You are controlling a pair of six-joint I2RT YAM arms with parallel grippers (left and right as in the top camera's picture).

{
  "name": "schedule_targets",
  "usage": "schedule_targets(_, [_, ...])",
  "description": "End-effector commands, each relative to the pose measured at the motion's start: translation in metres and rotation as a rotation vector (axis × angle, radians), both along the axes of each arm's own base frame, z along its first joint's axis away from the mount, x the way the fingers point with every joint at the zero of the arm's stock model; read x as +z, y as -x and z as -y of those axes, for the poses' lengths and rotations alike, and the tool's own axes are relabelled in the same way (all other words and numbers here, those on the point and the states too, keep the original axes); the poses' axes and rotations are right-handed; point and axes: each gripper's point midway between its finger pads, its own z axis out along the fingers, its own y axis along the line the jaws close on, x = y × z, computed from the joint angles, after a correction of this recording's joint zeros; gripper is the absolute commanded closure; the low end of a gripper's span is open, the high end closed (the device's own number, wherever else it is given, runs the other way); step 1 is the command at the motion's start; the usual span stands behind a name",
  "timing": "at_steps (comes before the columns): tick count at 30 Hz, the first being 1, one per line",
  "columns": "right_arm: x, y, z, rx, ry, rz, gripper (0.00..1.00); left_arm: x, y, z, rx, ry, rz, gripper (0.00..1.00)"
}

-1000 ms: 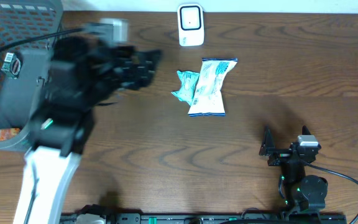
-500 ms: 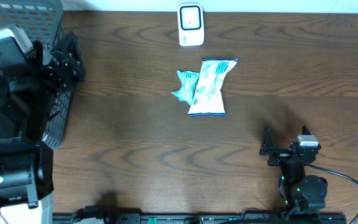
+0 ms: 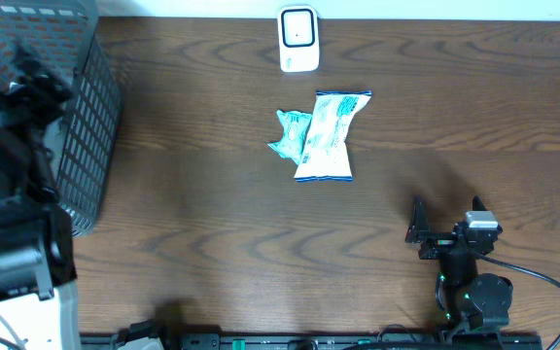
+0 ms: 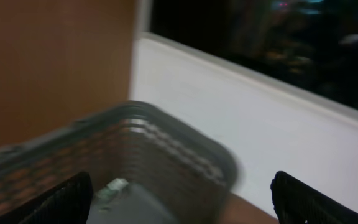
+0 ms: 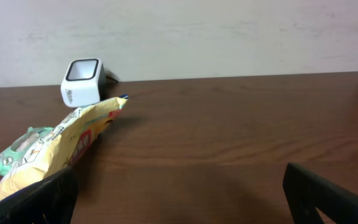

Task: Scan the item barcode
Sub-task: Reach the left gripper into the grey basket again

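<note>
A: Room to move around the scanner [image 3: 298,39]?

B: It stands at the far edge of the table [image 3: 212,253], against the wall. On your side of it, bare wood runs from the white-and-blue packet [image 3: 327,136] out to the right gripper [image 3: 415,231]. More bare wood runs left from the scanner as far as the basket [image 3: 93,126]. The basket sits at the table's left edge, well apart from the scanner.

A: Arm poses?

B: Your left arm [image 3: 13,185] is up over the basket, well left of the scanner, and covers most of it in the overhead view. The left wrist view is blurred and looks across the basket rim toward the wall. The left gripper [image 4: 188,202] has its fingers spread to both lower corners of that view, with nothing between them. The right gripper is held above the table, well right of the scanner and nearer you. Its jaws are also wide and grip nothing.

A: Basket contents?

B: One small pale thing [image 4: 112,185] with a label lies on the basket floor, too blurred to name. The rest is hidden under the arm.

A: Item?

B: Two packets lie on the table near the scanner, on your side of it. The white-and-blue packet lies lengthwise toward the scanner. The teal packet [image 3: 286,134] touches its left side. Neither is in a gripper. You can't make out a barcode in any view.
</note>
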Motion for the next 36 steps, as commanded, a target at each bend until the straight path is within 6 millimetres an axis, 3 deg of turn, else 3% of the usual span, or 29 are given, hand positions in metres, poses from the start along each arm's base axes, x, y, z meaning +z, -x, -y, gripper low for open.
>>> schedule_targets(1, [-0.001,0.000,0.002,-0.010,0.008,-0.002,0.01,-0.011,0.009,-0.051,0.168,-0.015,-0.051,0.10])
schedule_targets(8, [-0.001,0.000,0.002,-0.010,0.009,-0.002,0.01,-0.056,0.025,-0.125,0.361,0.045,-0.183,0.10])
schedule_targets(9, [-0.001,0.000,0.002,-0.010,0.009,-0.002,0.01,-0.070,0.031,-0.141,0.400,0.068,-0.225,0.09])
schedule_targets(13, [-0.001,0.000,0.002,-0.010,0.009,-0.002,0.01,-0.111,0.042,-0.163,0.458,0.137,-0.353,0.09])
schedule_targets(17, [-0.001,0.000,0.002,-0.010,0.009,-0.002,0.01,-0.154,0.045,-0.169,0.464,0.210,-0.492,0.09])
schedule_targets(18, [-0.001,0.000,0.002,-0.010,0.008,-0.002,0.01,-0.166,0.043,-0.166,0.445,0.234,-0.527,0.04])
schedule_targets(28, [-0.001,0.000,0.002,-0.010,0.009,-0.002,0.01,-0.265,0.016,-0.153,0.297,0.462,-0.730,0.02])
schedule_targets(33, [-0.001,0.000,0.002,-0.010,0.009,-0.002,0.01,-0.298,0.013,-0.156,0.293,0.507,-0.804,0.02])
schedule_targets(36, [-0.001,0.000,0.002,-0.010,0.009,-0.002,0.01,-0.302,0.013,-0.156,0.330,0.562,-0.776,0.01])
